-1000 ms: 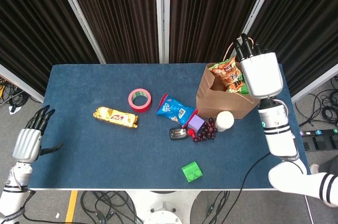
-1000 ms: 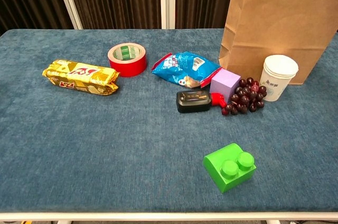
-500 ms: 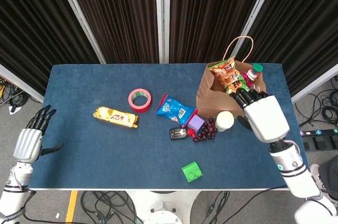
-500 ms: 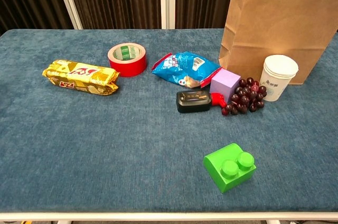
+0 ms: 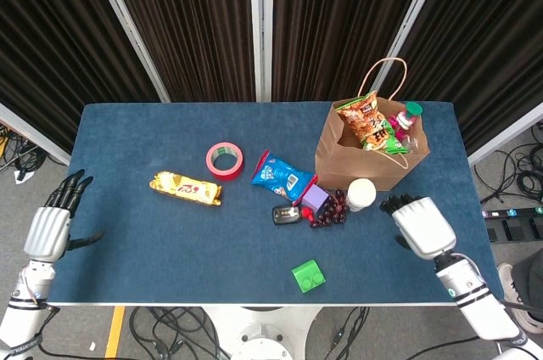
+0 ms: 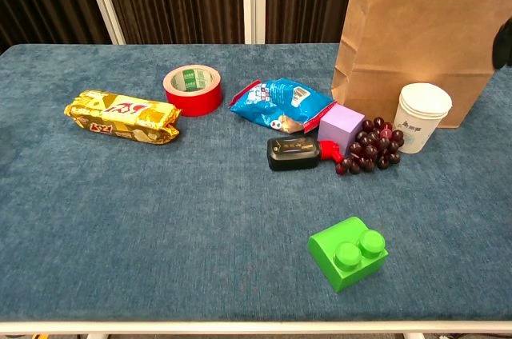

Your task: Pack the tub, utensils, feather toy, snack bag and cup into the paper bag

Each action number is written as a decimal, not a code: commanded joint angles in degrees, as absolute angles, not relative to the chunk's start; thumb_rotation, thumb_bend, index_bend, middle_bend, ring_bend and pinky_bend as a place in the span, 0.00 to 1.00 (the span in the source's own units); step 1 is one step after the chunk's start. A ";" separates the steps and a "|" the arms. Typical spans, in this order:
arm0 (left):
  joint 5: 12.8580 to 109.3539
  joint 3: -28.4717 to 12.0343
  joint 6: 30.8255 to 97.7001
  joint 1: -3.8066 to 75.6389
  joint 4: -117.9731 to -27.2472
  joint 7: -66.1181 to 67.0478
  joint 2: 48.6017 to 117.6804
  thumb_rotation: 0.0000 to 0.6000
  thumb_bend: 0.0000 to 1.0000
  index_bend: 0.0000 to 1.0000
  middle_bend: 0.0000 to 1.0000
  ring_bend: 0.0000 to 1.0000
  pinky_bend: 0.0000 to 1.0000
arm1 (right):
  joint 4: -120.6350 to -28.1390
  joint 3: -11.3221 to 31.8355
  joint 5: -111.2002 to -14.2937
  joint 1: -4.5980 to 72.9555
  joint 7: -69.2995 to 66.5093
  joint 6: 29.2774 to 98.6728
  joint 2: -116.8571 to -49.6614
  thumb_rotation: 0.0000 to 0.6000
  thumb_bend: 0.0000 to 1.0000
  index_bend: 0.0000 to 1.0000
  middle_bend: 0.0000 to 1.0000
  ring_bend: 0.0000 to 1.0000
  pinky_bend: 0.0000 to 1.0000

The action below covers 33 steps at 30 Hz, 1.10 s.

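Since the earlier frame our right hand [image 5: 422, 226] has withdrawn from the paper bag [image 5: 356, 160], empty, fingers apart; left hand [image 5: 51, 226] open too. Snack bag [image 5: 365, 122] packed; cup [image 5: 361, 194] left outside, touching the bag

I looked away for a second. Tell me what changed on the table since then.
The right hand pulled back from above the paper bag toward the table's near edge, ending empty beside the cup. The left hand, the cup and the other items stayed put.
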<state>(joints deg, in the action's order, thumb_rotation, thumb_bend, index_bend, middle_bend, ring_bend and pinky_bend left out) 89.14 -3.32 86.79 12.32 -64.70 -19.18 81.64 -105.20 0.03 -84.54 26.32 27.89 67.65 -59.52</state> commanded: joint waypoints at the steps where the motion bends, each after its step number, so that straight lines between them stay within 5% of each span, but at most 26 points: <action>1: 88.98 -3.33 86.70 12.26 -64.55 -19.28 81.74 1.00 0.08 0.11 0.09 0.04 0.20 | -103.92 0.77 -82.20 27.95 30.50 64.67 -62.34 1.00 0.00 0.33 0.32 0.23 0.58; 9: 88.75 -3.27 86.60 12.07 -63.71 -19.96 81.98 1.00 0.08 0.11 0.09 0.03 0.20 | -98.21 4.03 -76.98 29.66 33.21 63.19 -69.11 1.00 0.00 0.29 0.23 0.12 0.52; 18: 88.66 -3.22 86.33 12.09 -63.02 -20.55 82.14 1.00 0.08 0.11 0.09 0.03 0.20 | -90.87 4.64 -73.90 30.12 34.11 63.09 -76.17 1.00 0.00 0.31 0.32 0.27 0.51; 33: 88.82 -2.91 86.56 11.76 -61.95 -21.42 82.48 1.00 0.08 0.11 0.09 0.03 0.20 | -83.07 4.60 -73.89 31.23 33.92 62.49 -83.24 1.00 0.00 0.47 0.40 0.32 0.53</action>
